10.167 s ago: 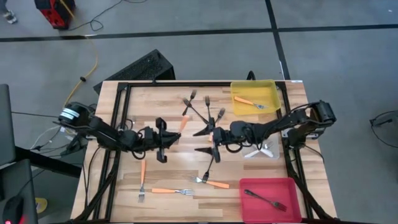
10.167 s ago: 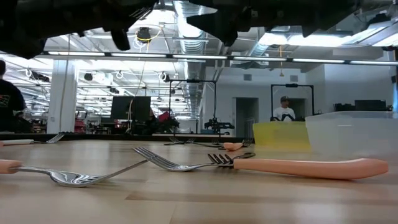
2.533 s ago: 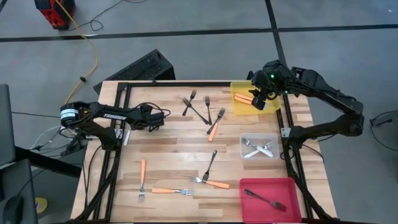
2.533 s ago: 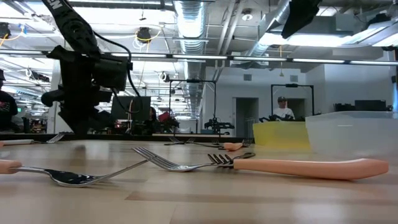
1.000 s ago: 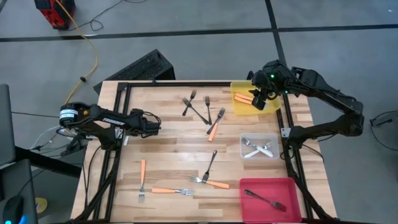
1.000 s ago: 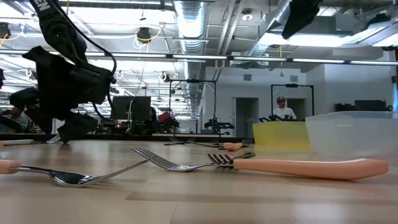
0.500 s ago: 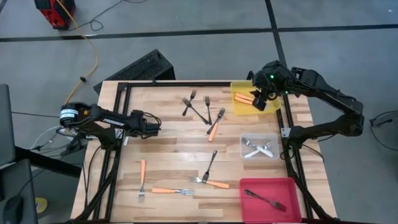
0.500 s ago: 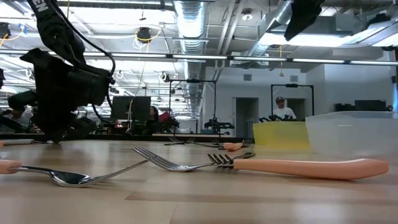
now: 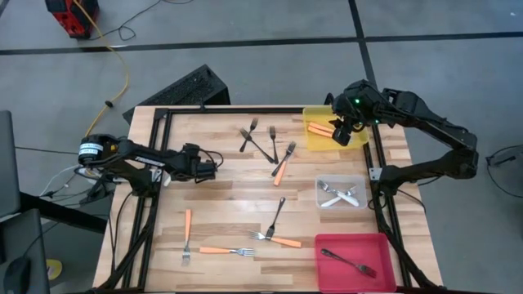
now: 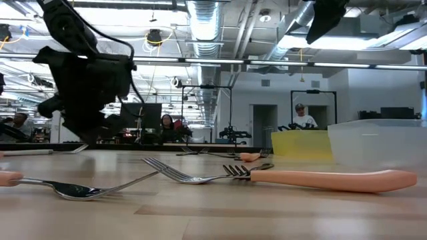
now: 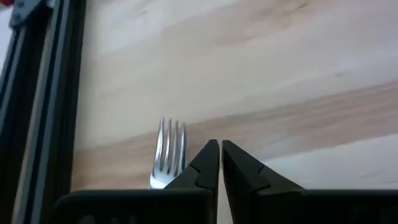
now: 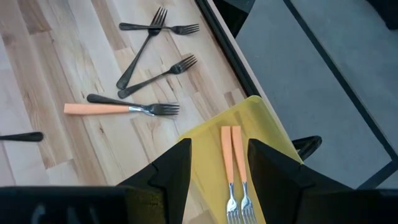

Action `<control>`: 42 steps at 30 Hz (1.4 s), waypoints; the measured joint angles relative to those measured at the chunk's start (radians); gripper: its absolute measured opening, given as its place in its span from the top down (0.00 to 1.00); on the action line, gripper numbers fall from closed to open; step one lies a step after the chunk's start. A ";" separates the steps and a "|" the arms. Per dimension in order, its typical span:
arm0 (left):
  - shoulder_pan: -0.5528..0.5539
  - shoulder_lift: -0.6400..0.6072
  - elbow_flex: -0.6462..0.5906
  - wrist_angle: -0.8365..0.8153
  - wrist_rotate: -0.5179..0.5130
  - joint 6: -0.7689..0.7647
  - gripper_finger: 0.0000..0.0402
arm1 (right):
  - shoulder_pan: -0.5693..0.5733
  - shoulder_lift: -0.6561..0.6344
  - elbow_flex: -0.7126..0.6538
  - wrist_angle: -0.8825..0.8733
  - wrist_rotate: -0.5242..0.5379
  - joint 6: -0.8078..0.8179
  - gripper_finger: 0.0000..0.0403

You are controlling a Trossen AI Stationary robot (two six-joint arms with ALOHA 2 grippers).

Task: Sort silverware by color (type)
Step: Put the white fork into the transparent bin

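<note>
The left arm reaches low across the left side of the pale wooden table (image 9: 221,196), its left gripper (image 9: 211,169) pinched fully together with nothing between the tips; a silver-tined fork (image 11: 166,155) lies just beside them in the left wrist view. The right arm bends in from the far right, its right gripper (image 9: 343,133) hanging partly spread and empty above the yellow rectangular plastic bin (image 9: 356,117), which holds two orange-handled forks (image 12: 234,168). Four dark metal forks (image 9: 260,140) lie scattered nearby.
</note>
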 joint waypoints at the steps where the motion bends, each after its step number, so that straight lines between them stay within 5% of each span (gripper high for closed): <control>1: 0.000 0.000 0.008 0.000 0.001 0.022 0.97 | 0.000 0.000 0.000 0.000 0.000 0.000 0.54; 20: 0.000 -0.001 0.008 0.018 -0.139 0.079 0.38 | 0.000 0.000 0.000 0.001 0.000 0.000 0.54; 42: -0.034 0.280 -0.017 0.012 -0.170 -0.245 0.39 | 0.000 0.000 0.000 0.000 0.000 0.008 0.54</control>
